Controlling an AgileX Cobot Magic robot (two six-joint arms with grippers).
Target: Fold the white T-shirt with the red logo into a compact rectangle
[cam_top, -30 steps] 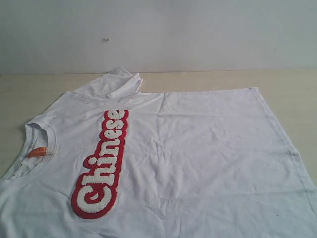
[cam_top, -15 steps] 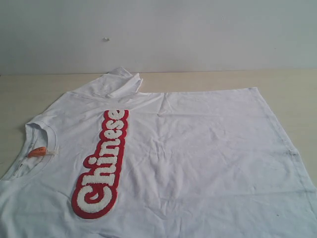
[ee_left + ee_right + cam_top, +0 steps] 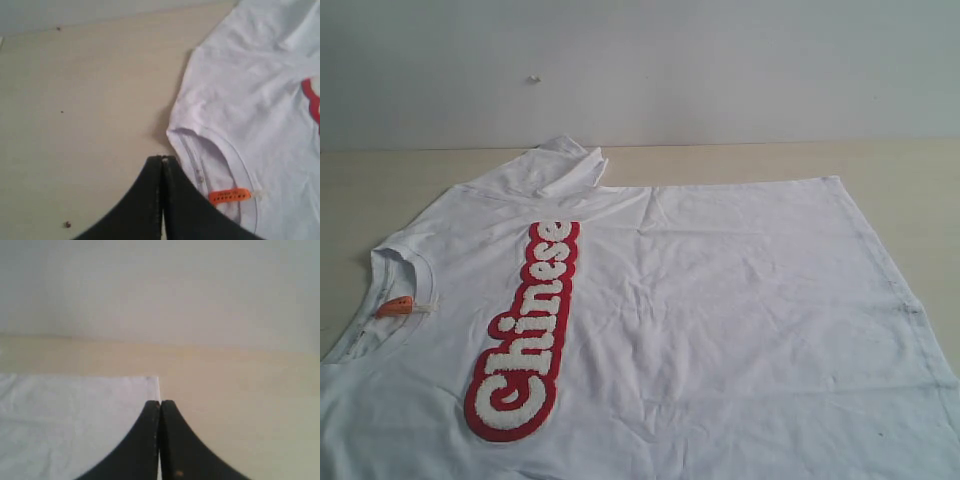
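The left end effector [image 3: 162,160] has its 2 jaws pressed together with nothing between them; its tip sits over bare counter [image 3: 75,100], just beside the collar [image 3: 235,155] of the T-shirt [image 3: 250,100], near the orange neck tag [image 3: 230,195]. How high it hangs above the cloth cannot be told. The right end effector [image 3: 160,404] is likewise fully closed and empty, its tip just beside the hem corner [image 3: 152,380], with bare counter [image 3: 240,405] beyond. Neither arm shows in the exterior view. There the T-shirt [image 3: 720,300] lies spread front-up across the counter [image 3: 350,200], collar to the left and hem to the right, slightly wrinkled. The logo [image 3: 525,330] faces up along the chest, and the far sleeve [image 3: 555,165] is bunched at the far edge. No fold appears to have been made, so the task looks to be at its very start: the 2 end effectors are lined up at opposite ends of the shirt, ready for a 1st fold. The next move likely calls for both to open, come down, and pinch the cloth, 1 near the collar and 1 at the hem corner. They should then lift and carry together so the fold line runs straight and the logo is not dragged askew.
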